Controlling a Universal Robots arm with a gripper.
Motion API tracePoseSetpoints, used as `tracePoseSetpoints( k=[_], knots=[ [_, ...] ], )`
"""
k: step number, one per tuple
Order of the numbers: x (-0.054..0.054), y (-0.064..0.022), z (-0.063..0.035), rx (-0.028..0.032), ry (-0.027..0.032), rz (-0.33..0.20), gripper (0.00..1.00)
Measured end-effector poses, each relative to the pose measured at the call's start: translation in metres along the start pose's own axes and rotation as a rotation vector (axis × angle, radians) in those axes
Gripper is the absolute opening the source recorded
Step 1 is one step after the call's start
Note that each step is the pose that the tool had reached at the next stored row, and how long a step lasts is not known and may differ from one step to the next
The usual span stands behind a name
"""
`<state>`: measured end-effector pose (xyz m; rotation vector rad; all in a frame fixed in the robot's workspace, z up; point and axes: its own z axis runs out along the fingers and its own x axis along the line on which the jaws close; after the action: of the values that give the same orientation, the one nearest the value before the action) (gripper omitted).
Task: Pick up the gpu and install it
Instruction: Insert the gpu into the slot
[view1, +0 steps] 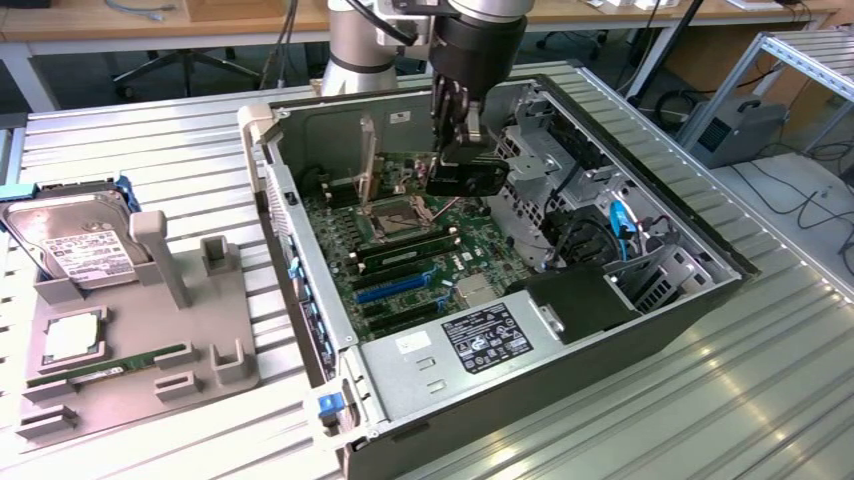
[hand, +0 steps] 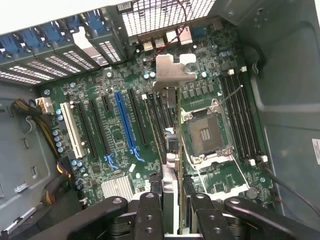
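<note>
Now, gpu (hand: 173, 145): thin dark flat card w/ silver bent-metal bracket, edge-on, faces hidden; upright over green motherboard (hand: 95, 170), slot contact unclear.
gripper (hand: 175, 205): black jointed fingers (hand: 149, 210) clamped on gpu, bases cut off.

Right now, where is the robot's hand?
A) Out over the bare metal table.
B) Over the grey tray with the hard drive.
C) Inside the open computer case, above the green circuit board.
C: the hand hangs inside the open computer case, over the green motherboard, clamped on the thin gpu seen edge-on.
</note>
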<state>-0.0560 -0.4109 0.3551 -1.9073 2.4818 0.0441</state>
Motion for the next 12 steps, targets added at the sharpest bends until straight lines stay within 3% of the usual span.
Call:
tracePoseSetpoints(
  k=[12],
  knots=[
    [0.0, 0.0, 0.0003, -0.001, 0.0007, -0.038, 0.27]
  ],
)
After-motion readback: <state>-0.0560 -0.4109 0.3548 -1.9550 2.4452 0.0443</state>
